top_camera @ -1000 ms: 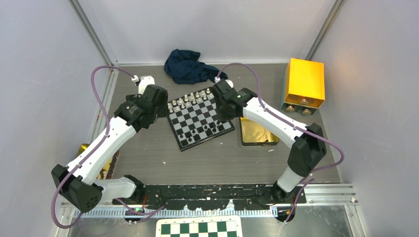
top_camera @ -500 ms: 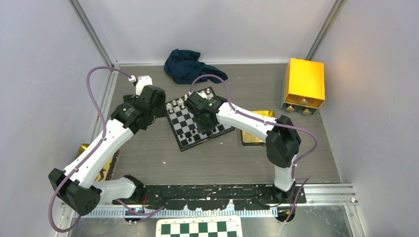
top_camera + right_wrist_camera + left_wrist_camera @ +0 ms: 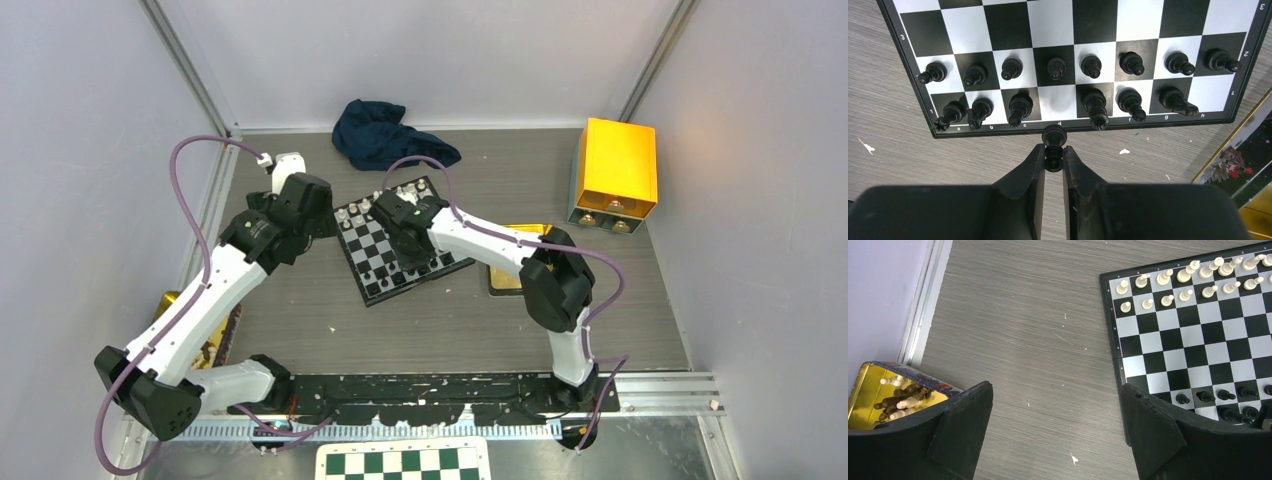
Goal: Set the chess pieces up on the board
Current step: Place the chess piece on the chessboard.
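Since the earlier overhead frames the right arm has swung left from the board's right edge to over its near half. The left arm has barely shifted.

Right gripper [image 3: 1053, 153]: fingers closed on the upper part of one black chess piece [image 3: 1054, 135]. The piece hangs above the board's [image 3: 1005, 25] near border, in line with the bare d-file square of the back row. That row carries black pieces [image 3: 1020, 107] on a, b, c, e, f and g. Eight black pawns [image 3: 1091, 66] fill the row beyond.

Left gripper [image 3: 1058, 435]: fingers spread wide and holding nothing, above bare table just left of the board. White pieces [image 3: 1164, 276] stand in two rows at the far side.

Surface: grey wood-grain table top [image 3: 440, 320] with a few white specks. An open gold tin [image 3: 865, 385] with loose pieces inside sits at the left wall.

Room: pale walls [image 3: 90, 120] on three sides. There is a navy cloth [image 3: 385, 135] behind the board, a yellow box [image 3: 615, 170] at far right, and a green-and-white checkered board [image 3: 405, 462] at the near edge.
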Robot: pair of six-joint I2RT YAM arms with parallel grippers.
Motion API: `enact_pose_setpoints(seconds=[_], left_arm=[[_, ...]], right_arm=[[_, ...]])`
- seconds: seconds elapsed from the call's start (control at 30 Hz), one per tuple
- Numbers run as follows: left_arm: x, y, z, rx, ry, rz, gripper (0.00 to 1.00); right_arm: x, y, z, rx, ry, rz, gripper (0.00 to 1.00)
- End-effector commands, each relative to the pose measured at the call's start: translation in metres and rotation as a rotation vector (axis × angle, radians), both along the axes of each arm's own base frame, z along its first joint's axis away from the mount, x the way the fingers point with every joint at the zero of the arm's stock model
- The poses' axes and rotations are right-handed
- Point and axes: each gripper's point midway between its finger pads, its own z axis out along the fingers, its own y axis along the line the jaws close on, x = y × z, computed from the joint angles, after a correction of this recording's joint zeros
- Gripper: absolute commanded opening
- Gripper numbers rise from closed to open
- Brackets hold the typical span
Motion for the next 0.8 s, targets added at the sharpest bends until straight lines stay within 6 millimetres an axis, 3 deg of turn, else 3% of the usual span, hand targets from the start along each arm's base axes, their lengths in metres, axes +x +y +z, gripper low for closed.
enact_pose_setpoints(seconds=[0.0, 0.4, 0.77], left_arm=[[0.000, 0.007, 0.013, 0.003, -0.052, 0.016, 1.00], [-0.001, 0.007, 0.013, 0.003, -0.050, 0.017, 1.00], [0.001, 0.006, 0.011, 0.005, -0.044, 0.013, 1.00]], right_arm=[[0.010, 0.015, 0.011, 0.047, -0.041, 0.007, 0.01], [0.012, 0.015, -0.012, 0.014, -0.022, 0.017, 0.01], [0.018, 0.010, -0.020, 0.008, -0.019, 0.002, 0.01]])
